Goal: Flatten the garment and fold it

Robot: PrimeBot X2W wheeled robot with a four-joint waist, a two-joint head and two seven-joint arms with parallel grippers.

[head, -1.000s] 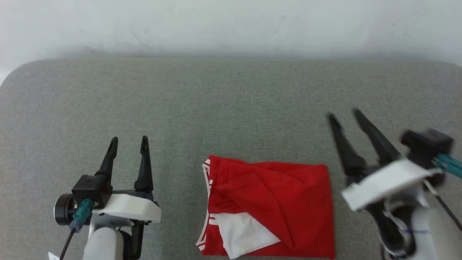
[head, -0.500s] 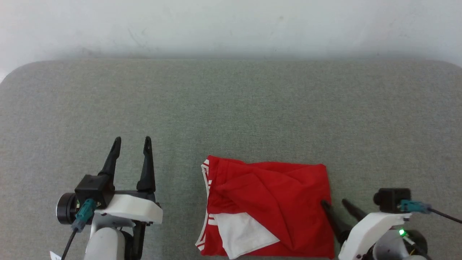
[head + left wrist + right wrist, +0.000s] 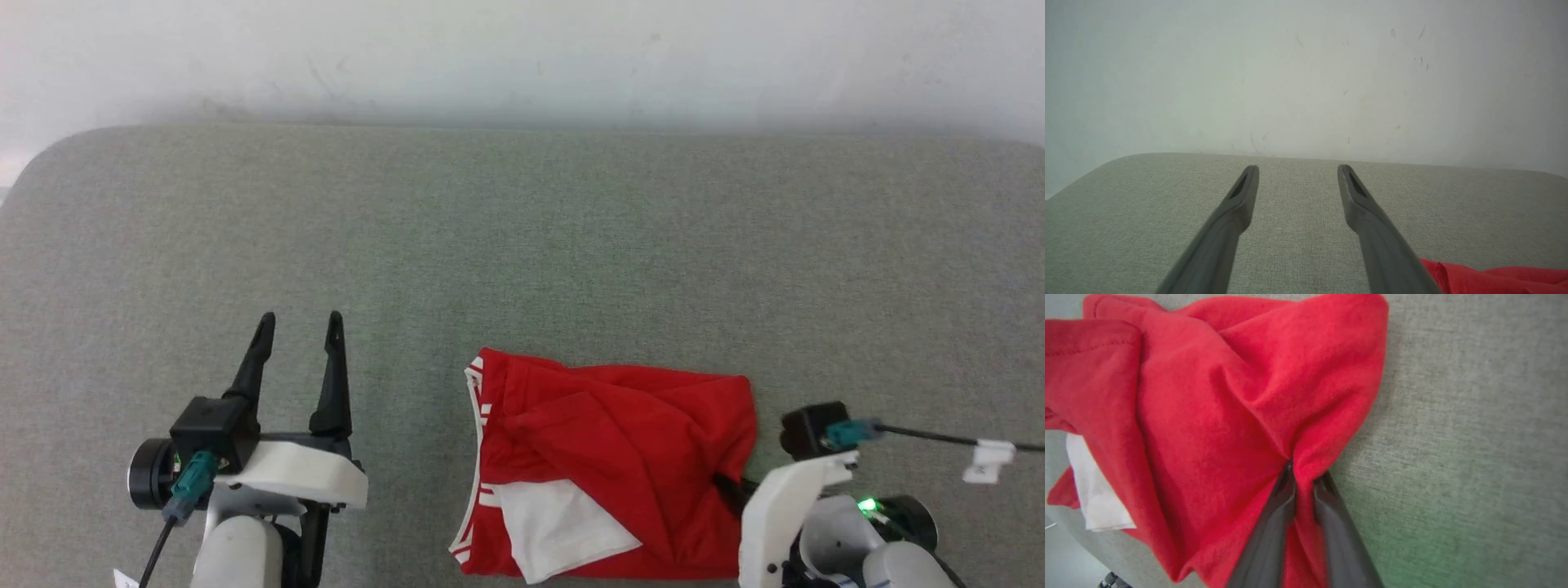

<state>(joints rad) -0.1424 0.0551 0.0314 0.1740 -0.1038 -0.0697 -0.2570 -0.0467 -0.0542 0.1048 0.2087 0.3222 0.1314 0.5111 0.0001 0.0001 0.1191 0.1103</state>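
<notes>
Closest to the robot, the right gripper (image 3: 1302, 473) is clamped on a small pinch of red cloth at the right-hand edge of the jersey (image 3: 620, 457). The fabric puckers into folds that run to the fingertips. The jersey lies in a fairly flat, folded packet on the near part of the grey padded table (image 3: 522, 245), with a white sleeve (image 3: 555, 523) poking out at the front and the striped trim (image 3: 478, 400) along its left side.

The bite looks shallow to me, so a sharp tug might slip it free. I can't tell how many layers are caught. If it has taken more than one, a pull would likely drag the whole packet instead of opening it. The wrist view shows the table's near edge just beyond the sleeve, so a pull towards the robot could slide cloth over it.

Off to the left, the left gripper (image 3: 298, 322) hangs over bare table with its fingers spread and nothing between them, well apart from the jersey. So nothing anchors the far side. Beyond is open table, then the pale wall (image 3: 522, 57).
</notes>
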